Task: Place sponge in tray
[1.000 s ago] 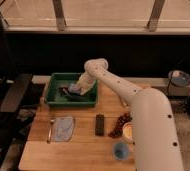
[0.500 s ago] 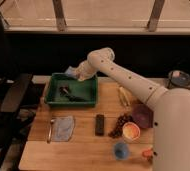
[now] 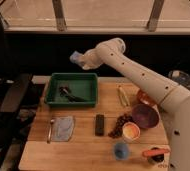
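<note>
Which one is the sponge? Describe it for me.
Find the shallow green plastic tray on the wooden table. Above it, the robot's gripper holds the small light-blue sponge in mid-air, whereas the flat blue-grey cloth lies on the table.

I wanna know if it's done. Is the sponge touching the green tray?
Apart. Camera view: the end effector holds the sponge in the air, above the tray.

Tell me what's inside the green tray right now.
Only a dark, thin object lies in the tray; what it is cannot be told. The sponge is not inside: the gripper holds it up above the tray's far rim. The dark object covers part of the tray's floor.
</note>
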`<state>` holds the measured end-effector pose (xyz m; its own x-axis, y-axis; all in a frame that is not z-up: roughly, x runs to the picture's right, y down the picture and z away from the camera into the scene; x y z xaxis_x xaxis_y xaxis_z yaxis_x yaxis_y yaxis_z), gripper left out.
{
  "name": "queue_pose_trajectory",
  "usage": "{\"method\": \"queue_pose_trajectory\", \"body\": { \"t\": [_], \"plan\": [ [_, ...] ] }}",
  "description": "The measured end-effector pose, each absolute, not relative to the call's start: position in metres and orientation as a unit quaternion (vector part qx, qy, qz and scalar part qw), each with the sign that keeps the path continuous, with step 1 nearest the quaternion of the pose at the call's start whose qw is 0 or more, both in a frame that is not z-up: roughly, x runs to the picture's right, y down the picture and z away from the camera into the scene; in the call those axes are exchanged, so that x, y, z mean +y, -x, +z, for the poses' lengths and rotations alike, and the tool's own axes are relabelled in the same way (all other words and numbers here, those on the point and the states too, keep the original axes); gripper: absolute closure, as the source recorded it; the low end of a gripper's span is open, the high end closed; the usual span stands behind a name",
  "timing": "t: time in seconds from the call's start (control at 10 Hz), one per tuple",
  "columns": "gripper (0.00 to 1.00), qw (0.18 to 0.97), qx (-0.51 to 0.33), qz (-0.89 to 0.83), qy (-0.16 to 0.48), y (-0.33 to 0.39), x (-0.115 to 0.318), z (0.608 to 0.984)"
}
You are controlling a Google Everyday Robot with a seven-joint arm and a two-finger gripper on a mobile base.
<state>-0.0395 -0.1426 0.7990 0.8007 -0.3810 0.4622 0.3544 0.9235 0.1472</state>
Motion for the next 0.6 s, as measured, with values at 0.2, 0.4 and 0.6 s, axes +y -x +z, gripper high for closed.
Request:
{"method": "queue_pose_trajectory", "body": {
  "t": [0.2, 0.4, 0.6],
  "plan": [
    [1.00, 0.952, -0.242, -0.186, -0.028, 0.034, -0.141, 0.803],
    [1.00, 0.953, -0.239, -0.182, -0.027, 0.030, -0.139, 0.806],
    [1.00, 0.954, -0.240, -0.180, -0.017, 0.031, -0.131, 0.813]
  ]
}}
